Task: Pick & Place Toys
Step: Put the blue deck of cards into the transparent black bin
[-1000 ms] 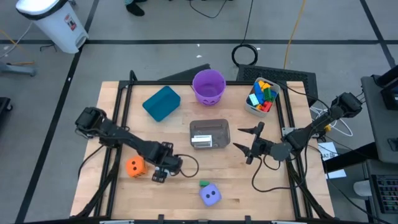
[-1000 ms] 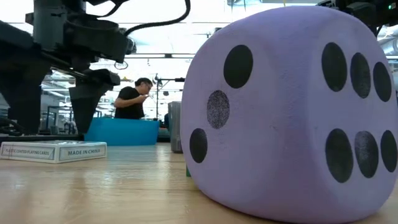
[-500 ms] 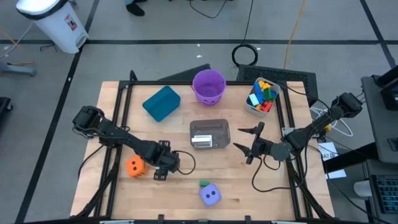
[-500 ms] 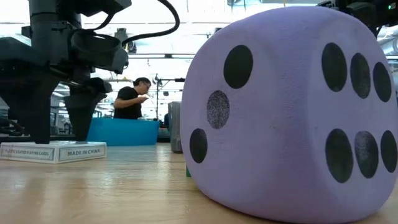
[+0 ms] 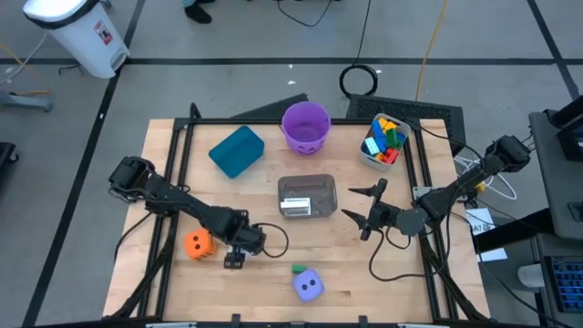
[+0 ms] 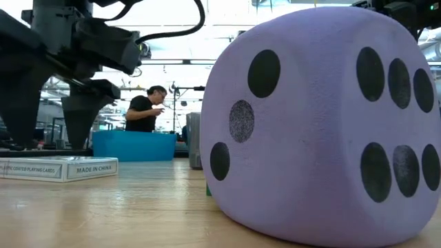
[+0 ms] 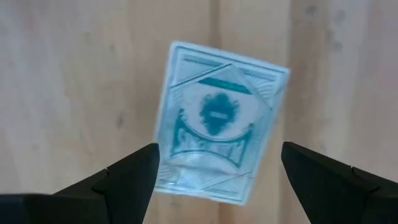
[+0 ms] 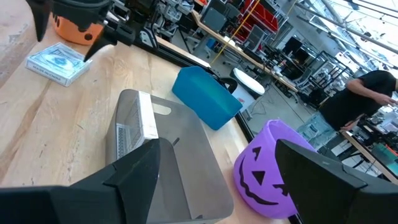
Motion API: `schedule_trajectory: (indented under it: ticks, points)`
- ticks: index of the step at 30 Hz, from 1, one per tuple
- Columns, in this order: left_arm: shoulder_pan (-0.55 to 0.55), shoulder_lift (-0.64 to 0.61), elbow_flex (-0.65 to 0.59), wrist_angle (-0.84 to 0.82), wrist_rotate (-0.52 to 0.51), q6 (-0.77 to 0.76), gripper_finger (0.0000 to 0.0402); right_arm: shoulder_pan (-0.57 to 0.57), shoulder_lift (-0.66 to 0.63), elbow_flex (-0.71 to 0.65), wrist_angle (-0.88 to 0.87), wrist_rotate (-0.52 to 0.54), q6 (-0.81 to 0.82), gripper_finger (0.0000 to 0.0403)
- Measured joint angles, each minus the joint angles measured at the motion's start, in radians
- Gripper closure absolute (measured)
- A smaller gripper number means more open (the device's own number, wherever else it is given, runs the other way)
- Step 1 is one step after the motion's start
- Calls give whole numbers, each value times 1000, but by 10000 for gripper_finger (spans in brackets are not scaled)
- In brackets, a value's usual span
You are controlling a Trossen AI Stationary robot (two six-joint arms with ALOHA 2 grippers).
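A teal-printed pack of playing cards (image 7: 217, 124) lies flat on the wooden table (image 5: 273, 292), also showing in the low view (image 6: 58, 167). My left gripper (image 5: 235, 251) hangs open just above it, one finger on either side, touching nothing. An orange die (image 5: 199, 243) sits left of it. A purple die (image 5: 309, 286) sits near the front edge, with a small green block (image 5: 299, 269) beside it. My right gripper (image 5: 358, 210) is open and empty, right of a clear tub (image 5: 307, 196) at the table's middle.
At the far side stand a teal bin (image 5: 237, 150), a purple bucket (image 5: 305, 126) and a clear tub of coloured blocks (image 5: 383, 141). The purple die (image 6: 324, 124) fills most of the low view. A person (image 6: 146, 110) stands in the room behind.
My left gripper has dipped down around the card pack and risen again a little, staying open. The pack has moved slightly.
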Motion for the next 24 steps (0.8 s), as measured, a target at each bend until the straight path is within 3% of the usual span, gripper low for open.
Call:
schedule_trajectory:
  ticks: [5,13,24]
  points:
    - [-16,-1,-1,18,28,24,55,0,0,0,0,0,0,112]
    - [-30,-2,-46,19,-25,1,55,0,0,0,0,0,1,112]
    - [-55,-2,-65,20,-221,49,55,0,0,0,0,0,1,112]
